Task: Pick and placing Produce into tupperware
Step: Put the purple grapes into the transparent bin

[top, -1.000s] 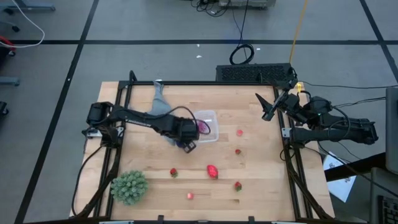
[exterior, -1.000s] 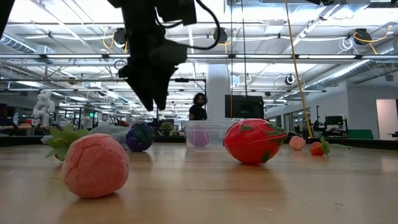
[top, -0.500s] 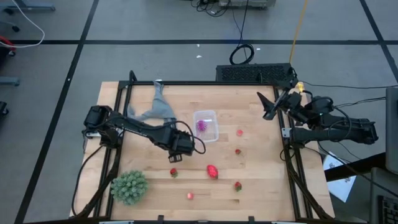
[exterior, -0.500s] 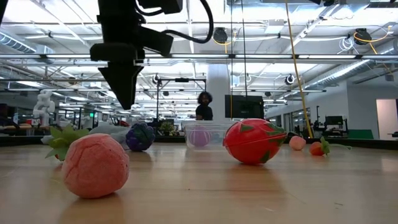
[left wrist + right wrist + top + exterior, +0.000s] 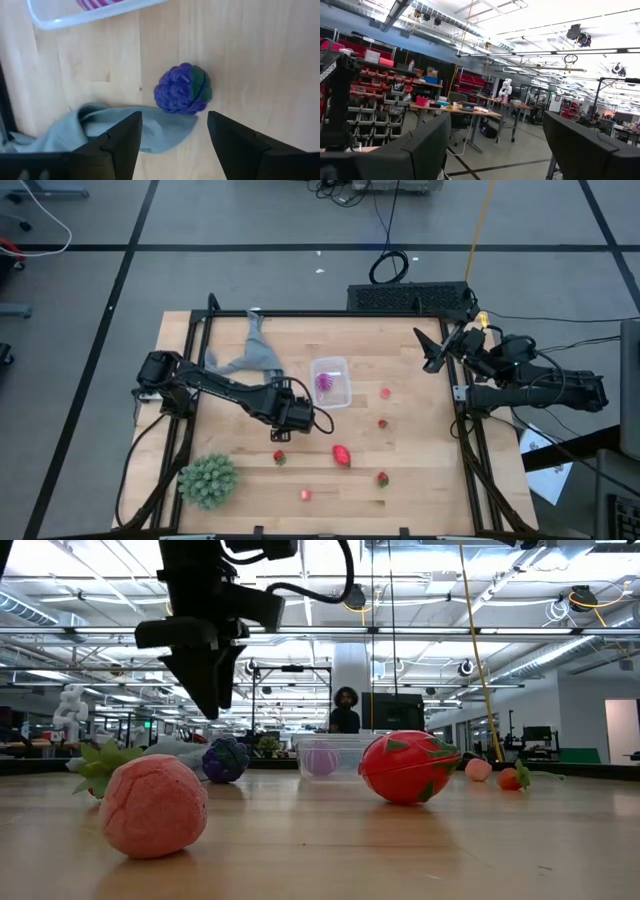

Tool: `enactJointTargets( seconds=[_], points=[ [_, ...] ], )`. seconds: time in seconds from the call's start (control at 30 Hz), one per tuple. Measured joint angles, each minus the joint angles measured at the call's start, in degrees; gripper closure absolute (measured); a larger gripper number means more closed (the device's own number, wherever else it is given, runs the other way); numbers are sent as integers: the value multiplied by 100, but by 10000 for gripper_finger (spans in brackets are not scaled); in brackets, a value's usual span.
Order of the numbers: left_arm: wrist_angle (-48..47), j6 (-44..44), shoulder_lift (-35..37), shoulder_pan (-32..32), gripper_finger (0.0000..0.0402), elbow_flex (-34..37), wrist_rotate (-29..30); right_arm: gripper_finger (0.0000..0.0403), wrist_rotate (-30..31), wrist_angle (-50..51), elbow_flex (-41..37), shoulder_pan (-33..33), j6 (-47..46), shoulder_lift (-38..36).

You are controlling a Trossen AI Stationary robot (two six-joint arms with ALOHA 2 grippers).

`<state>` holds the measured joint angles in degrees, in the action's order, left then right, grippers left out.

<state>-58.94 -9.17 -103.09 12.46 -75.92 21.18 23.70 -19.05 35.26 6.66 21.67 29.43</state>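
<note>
Cloth (image 5: 145, 131) is the risk; the left hand (image 5: 172, 131), part open and holding nothing, hangs over the blue-purple berry (image 5: 183, 95), which touches the grey fabric's edge near the tupperware (image 5: 330, 381); closing low could pinch fabric too; right hand (image 5: 436, 352) waits open.

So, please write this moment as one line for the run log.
left claw: open, empty, over blue fruit by cloth | right claw: open, idle at table edge | tupperware: holds magenta fruit

readable text: "ROSSEN" on black arm — other labels illegible
</note>
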Motion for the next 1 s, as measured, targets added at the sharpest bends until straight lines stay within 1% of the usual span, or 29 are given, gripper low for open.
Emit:
enactJointTargets(
  seconds=[0.1, 0.33, 0.43, 0.63, 0.73, 0.83, 1.0],
  points=[
    [207, 191, -108, 15, 169, 0, 5, 94, 0, 0, -2, 0, 0, 0],
    [159, 290, -251, 33, 166, 11, 81, 94, -2, 4, 0, -2, 0, -2],
    [226, 296, -266, 44, 150, -7, 116, 94, -2, 4, -2, -2, 0, -2],
    [246, 184, -277, 36, 101, 61, 120, 94, -2, 4, -2, -2, 0, -1],
    [246, 148, -277, 30, 81, 184, -20, 94, -2, 4, -1, -2, 0, -1],
    [375, 138, -277, 30, 67, 362, -158, 94, -3, 4, -2, -2, 2, 0],
    [591, 202, -279, 27, 56, 487, -148, 94, -3, 2, -2, -2, 2, -2]
  ],
)
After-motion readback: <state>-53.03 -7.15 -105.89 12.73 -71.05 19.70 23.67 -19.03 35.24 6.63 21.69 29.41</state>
